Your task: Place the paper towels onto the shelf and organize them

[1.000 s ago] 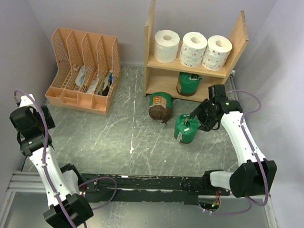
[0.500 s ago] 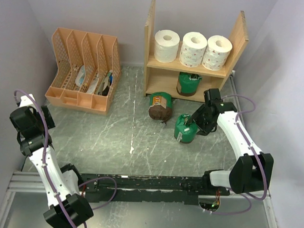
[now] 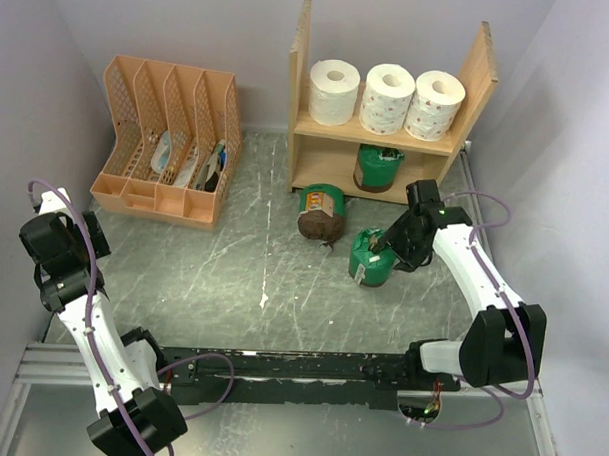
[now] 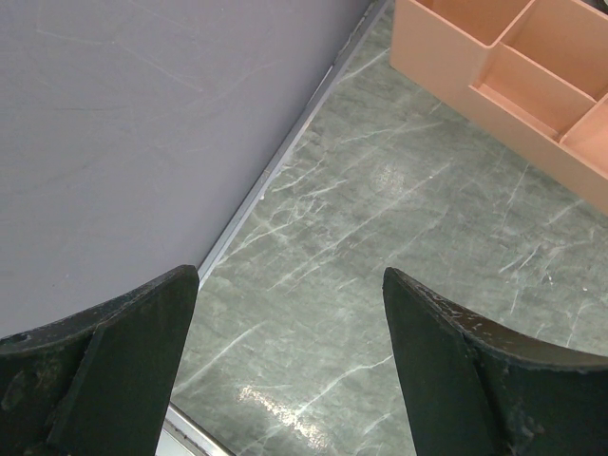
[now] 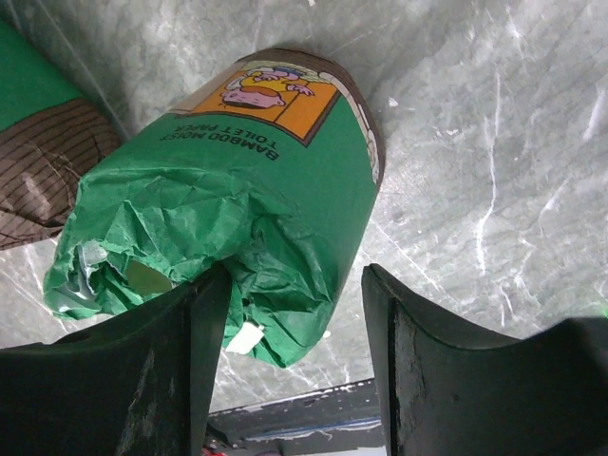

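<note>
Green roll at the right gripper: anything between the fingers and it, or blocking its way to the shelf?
Grasp is clear: the part-open right gripper is at the green roll's torn top edge. The brown-ended roll lies before the lower board's left half; a second green roll stands mid-board.

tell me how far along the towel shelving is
Done: three white rolls on the shelf's upper board, one green roll on the lower. In hand: the part-open right gripper is at the torn top edge of a second green roll on the table, not gripped. Left: that roll and the brown-ended roll beside it.
</note>
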Tool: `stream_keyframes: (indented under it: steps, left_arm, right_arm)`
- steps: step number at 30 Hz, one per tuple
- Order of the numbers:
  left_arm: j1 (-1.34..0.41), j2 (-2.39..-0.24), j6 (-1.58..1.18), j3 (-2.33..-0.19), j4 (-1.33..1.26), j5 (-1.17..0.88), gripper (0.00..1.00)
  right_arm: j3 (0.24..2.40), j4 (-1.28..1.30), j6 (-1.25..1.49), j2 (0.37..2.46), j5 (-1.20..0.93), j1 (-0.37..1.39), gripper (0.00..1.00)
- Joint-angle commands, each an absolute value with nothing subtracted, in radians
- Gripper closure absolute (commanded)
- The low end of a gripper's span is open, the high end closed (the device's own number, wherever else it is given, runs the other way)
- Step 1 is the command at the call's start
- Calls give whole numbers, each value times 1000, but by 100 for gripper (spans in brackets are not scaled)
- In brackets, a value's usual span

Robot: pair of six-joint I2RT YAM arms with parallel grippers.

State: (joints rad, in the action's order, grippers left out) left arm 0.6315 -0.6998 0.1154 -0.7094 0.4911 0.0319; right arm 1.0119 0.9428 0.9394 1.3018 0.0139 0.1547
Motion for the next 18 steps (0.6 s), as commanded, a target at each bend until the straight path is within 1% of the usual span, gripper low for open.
stream_keyframes:
  steps: [1, 13, 17, 18]
  left_arm:
    - [644, -693, 116, -724, 485, 28, 9]
    - [644, -695, 116, -724, 485, 29, 9]
    - [643, -694, 117, -724, 485, 28, 9]
    - [643, -694, 116, -724, 485, 29, 9]
  right_arm:
    - [1029, 909, 952, 1325, 28, 162, 43]
    - [914, 863, 967, 1276, 11, 164, 43]
    - [908, 853, 972, 1276, 15, 163, 49]
    - [909, 853, 974, 1277, 16, 163, 56]
